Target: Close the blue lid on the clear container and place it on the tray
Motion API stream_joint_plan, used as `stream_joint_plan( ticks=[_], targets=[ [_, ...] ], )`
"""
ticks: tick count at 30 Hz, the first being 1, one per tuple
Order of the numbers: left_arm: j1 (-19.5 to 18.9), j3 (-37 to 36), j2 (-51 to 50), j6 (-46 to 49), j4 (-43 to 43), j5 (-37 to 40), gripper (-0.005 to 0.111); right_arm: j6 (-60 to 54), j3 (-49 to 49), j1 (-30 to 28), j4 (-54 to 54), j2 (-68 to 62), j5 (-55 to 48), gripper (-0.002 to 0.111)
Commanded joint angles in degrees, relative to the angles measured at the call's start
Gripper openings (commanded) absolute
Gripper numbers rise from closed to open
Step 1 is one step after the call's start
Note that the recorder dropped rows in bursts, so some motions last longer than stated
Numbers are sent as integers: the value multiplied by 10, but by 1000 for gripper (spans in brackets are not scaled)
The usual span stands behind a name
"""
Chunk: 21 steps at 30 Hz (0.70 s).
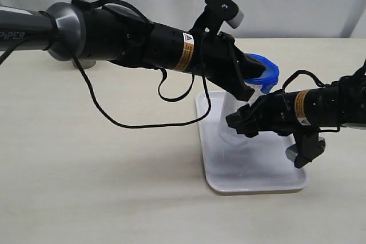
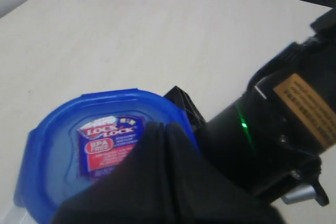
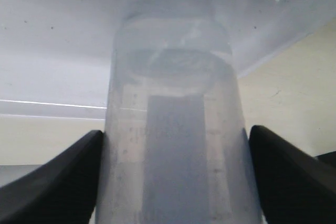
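Fingers of your left tool (image 2: 160,129) are pressed together, tips down on the blue lid (image 2: 58,145), which sits atop the clear container (image 3: 176,129). Your right tool (image 1: 245,123) grips that container, one finger against each side. Container and lid stand over the far end of the tray (image 1: 251,170), which lies on the desk (image 1: 86,187).

Left arm (image 1: 143,41): matte black barrel growing out of a rounded grey joint housing (image 1: 66,27); white "PiPER" lettering (image 1: 12,35) showing on the grey link. Orange-and-white warning label (image 1: 186,52) wrapping the wrist. Black cable (image 1: 148,126) sagging loose beneath (2 loops, 1 long, 1 short). Wrist camera (image 1: 226,8) riding a black bracket (image 1: 207,20), grey face. Left gripper (image 2: 164,128) showing plain black fingers (image 2: 149,148). Right arm (image 1: 326,106): black, wearing a matching orange label (image 1: 301,107), a green light (image 2: 241,124) glowing on it.
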State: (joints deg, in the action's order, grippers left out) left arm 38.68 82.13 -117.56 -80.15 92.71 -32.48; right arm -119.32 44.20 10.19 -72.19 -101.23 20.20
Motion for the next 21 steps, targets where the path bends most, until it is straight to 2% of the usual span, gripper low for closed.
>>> stream_joint_plan(
  ticks=[1,6,21],
  targets=[
    [7,-13,-20,-25,65,6,0,-19,11,-2,41,17,35,5],
    [4,-13,-20,-54,65,43,0,-19,11,-2,41,17,35,5],
    [-6,-22,-20,-132,72,25,0,-19,11,-2,41,17,35,5]
  ],
)
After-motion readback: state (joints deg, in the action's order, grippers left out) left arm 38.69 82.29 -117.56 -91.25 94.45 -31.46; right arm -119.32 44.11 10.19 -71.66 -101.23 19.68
